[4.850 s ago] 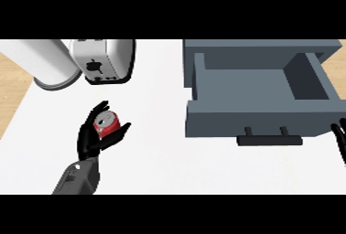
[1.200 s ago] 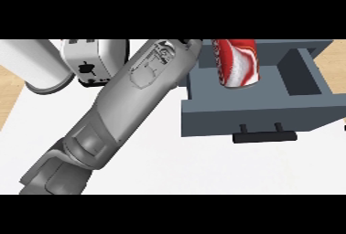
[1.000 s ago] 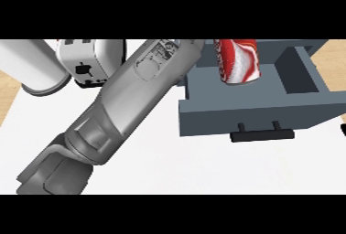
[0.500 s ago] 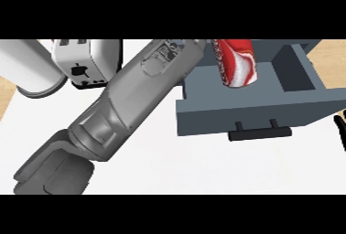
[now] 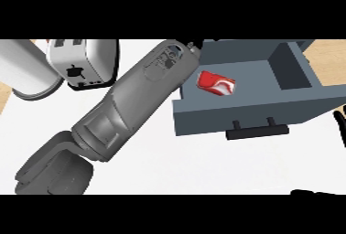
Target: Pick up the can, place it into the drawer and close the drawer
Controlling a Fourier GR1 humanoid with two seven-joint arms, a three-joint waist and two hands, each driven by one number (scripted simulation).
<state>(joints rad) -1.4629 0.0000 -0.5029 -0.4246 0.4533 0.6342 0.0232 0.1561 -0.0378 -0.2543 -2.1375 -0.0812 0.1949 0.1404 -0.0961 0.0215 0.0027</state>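
The can (image 5: 216, 84) sits inside the open drawer (image 5: 251, 114), red and white, tilted, toward the drawer's left wall, with bare grey floor showing all round it. Nothing is touching it in view. The left forearm (image 5: 132, 114) stretches long across the white table (image 5: 223, 164) from the lower left, running up to the drawer's far-left corner, and there it ends at the picture's top band; the left hand itself is hidden up there beyond the wrist, so I cannot tell whether its fingers are curled or straight. The can lies just right of that wrist end. The drawer's black handle (image 5: 258, 131) faces down the view, clear of the arm. Over at the right edge, the right hand (image 5: 340, 122) shows only as dark fingertips pointing up, relaxed and holding nothing, well apart from the can. Left of the forearm stand a toaster (image 5: 82, 61) and a pale rounded appliance (image 5: 27, 73).
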